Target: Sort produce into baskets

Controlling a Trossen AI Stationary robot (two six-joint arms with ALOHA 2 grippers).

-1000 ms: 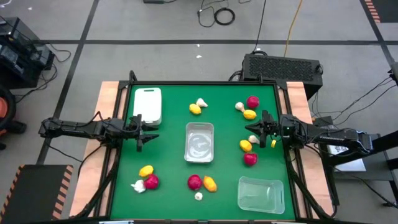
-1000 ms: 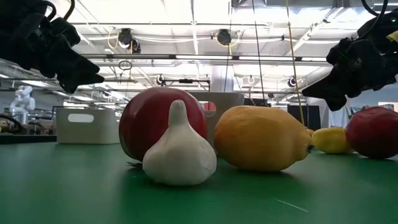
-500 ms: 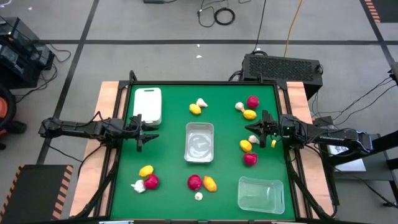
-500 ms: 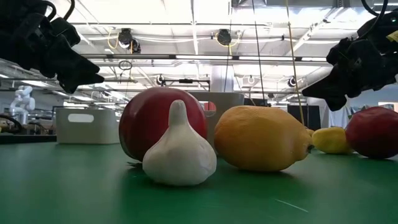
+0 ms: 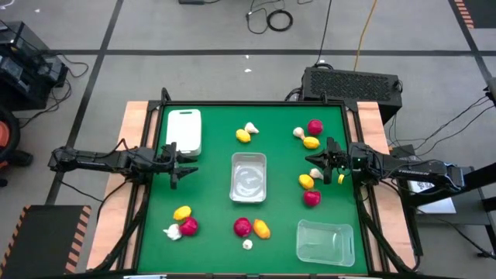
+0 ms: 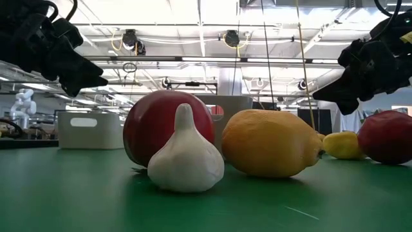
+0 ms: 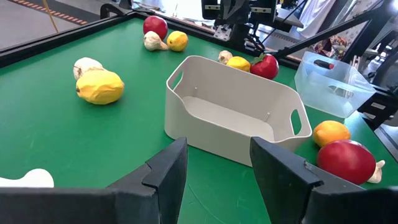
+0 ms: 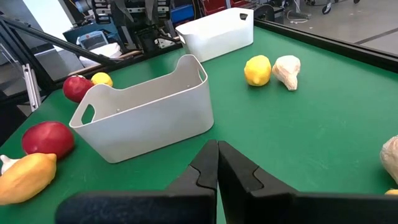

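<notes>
Centrally, middle basket (image 5: 249, 177), clear of both table edges.

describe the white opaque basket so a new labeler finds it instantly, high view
Start at the green table and go to its far-left corner, the edge nearest the black box on the floor. The white basket lies there, just beyond the left gripper. Unlike the beige basket at the centre and the clear one at the near-right corner, it is solid white, with no produce close by.
</notes>
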